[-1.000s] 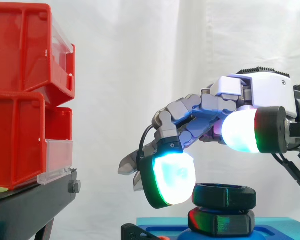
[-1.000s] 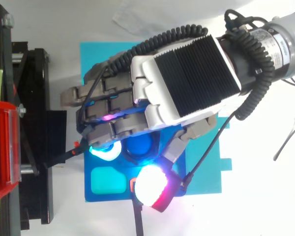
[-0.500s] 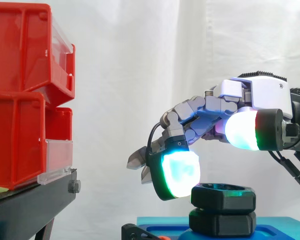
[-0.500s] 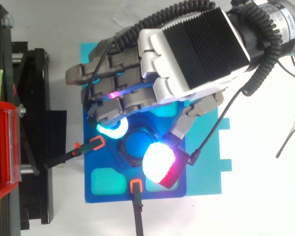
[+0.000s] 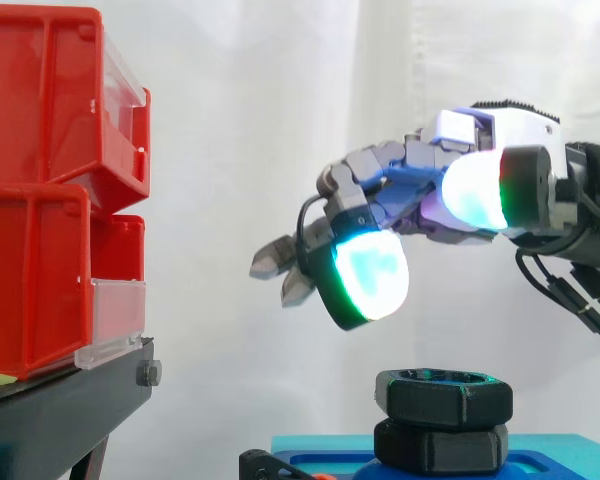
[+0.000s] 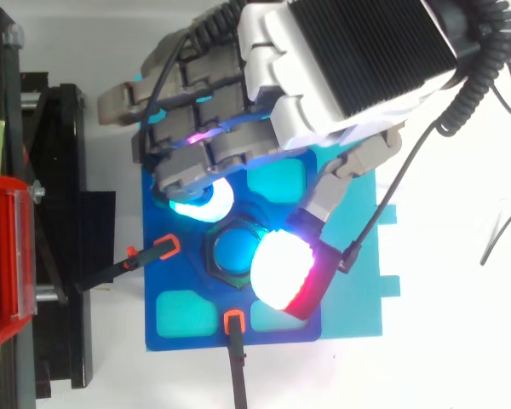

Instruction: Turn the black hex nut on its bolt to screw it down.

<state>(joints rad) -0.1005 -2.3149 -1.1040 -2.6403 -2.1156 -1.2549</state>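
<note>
A white curtain (image 5: 280, 150) hung behind the whole set-up. At the left of the side view, 2 red bins (image 5: 40, 200) sat stacked on a black stand (image 5: 70, 400), well apart from the work.

The hand (image 5: 500, 170) reached in from the right and hung in the air above the black hex nut (image 5: 442, 395), clear of it and touching nothing. Its fingers were half-bent and loose, set apart from the thumb with an empty gap between them, so it gripped nothing. One finger pad (image 5: 370, 280) glowed cyan and green and pointed down toward the nut's left side; the thumb pad (image 5: 475, 190) sat higher, near the palm. From above, the hand (image 6: 349, 60) covered the upper part of the fixture, with the cyan finger pad (image 6: 200, 198) just beyond the nut's upper left edge and the white and red thumb pad (image 6: 281, 271) overlapping its right edge.

A teal sheet (image 6: 366, 290) lay under a darker blue plate (image 6: 183, 273). The black hex nut (image 6: 217, 256) sat at the plate's middle, on a blue bolt (image 6: 232, 251) whose end showed inside its ring. In the side view the nut rested level on a second black hex piece (image 5: 440, 445) just beneath it.

2 black clamps with orange tips (image 6: 163, 248) pointed at the nut, 1 from the left and 1 from below (image 6: 233, 322), both stopping short of it.
</note>
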